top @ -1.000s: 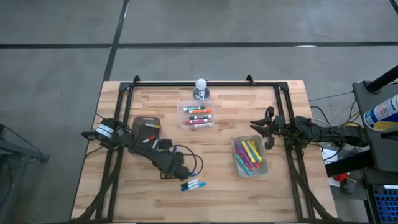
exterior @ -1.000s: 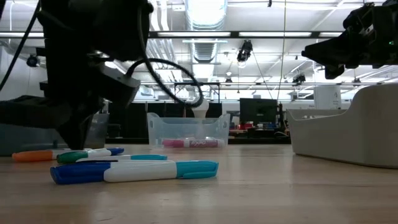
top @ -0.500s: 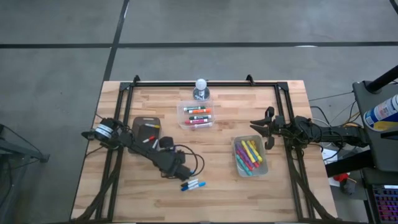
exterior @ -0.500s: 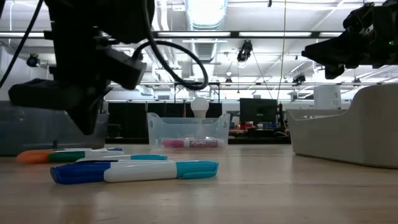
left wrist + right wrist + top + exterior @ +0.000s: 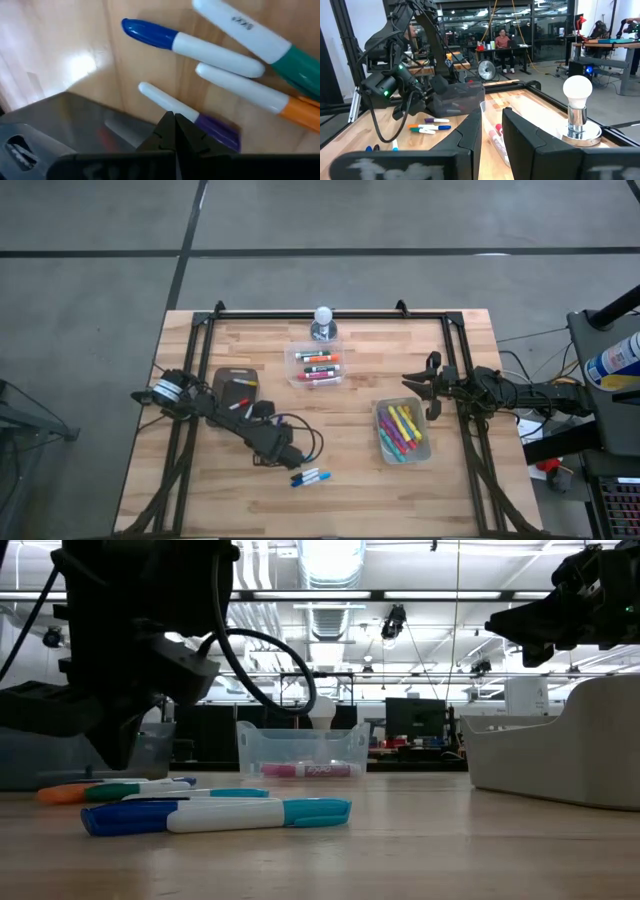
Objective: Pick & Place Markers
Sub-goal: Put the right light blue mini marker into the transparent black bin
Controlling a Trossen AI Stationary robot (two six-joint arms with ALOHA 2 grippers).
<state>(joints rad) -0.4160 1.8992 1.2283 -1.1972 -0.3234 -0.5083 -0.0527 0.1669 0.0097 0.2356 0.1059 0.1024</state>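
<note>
My left gripper [image 5: 288, 461] is shut and slants down over a cluster of loose markers near the table's front middle. In its wrist view its tips [image 5: 174, 120] stand just over a white marker with a purple cap [image 5: 162, 98]. Blue-capped [image 5: 165, 37], teal-capped [image 5: 260, 42] and orange-capped [image 5: 250, 92] markers lie flat beside it. The low view shows the tips [image 5: 122, 762] slightly above those markers. Two blue markers [image 5: 311, 477] lie a little nearer the front edge. My right gripper [image 5: 413, 385] waits level at the right, open, nothing between its fingers [image 5: 492, 127].
A clear tub [image 5: 294, 356] with markers stands at the far middle, behind it a light bulb [image 5: 322, 320] on a base. A second tub [image 5: 378, 412] of coloured markers sits at the right. A dark see-through bin stands under my left arm. A black frame [image 5: 300, 313] rims the table.
</note>
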